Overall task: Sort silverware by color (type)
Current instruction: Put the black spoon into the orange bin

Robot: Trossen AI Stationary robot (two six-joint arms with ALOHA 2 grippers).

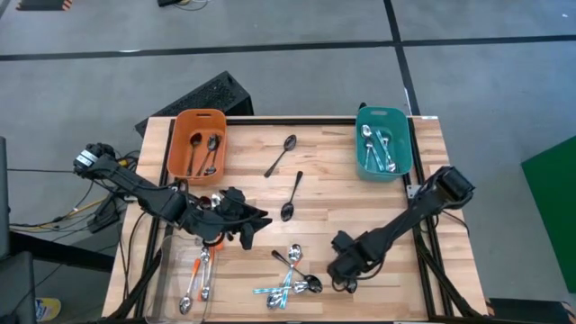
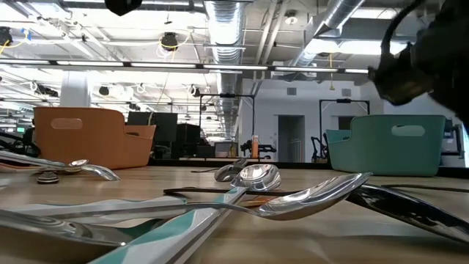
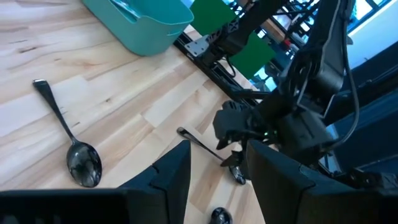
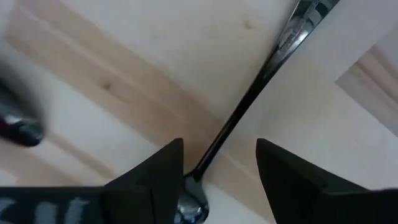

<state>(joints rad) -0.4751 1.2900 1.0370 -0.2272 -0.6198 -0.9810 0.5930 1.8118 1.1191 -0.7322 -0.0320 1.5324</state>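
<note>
a: wooden table (image 1: 333, 193) on a grey floor, seen from above. what's at the left?

b: an orange bin (image 1: 197, 142) at the far left corner with spoons in it. nearer, a clear tray (image 1: 167, 270) at the front left edge holds orange-handled spoons (image 1: 200, 277). the left gripper (image 1: 254, 220) hovers just beside that tray, jaws parted with nothing between them.

a: and the middle?

b: two black spoons (image 1: 285, 183) lie apart on bare wood, one nearer the far edge, one nearer the centre. toward the front, a small heap of light-blue-handled spoons (image 1: 284, 286) with shiny bowls.

a: the right side?

b: the right gripper (image 1: 346, 273) is low at the front, just beside that heap. in its wrist view its fingers (image 4: 155, 177) stand wide apart, straddling a black spoon (image 4: 249, 109) that lies on the wood. whether they touch it i cannot tell. a teal bin (image 1: 383, 142) sits at the far right corner with blue-handled spoons inside.
</note>
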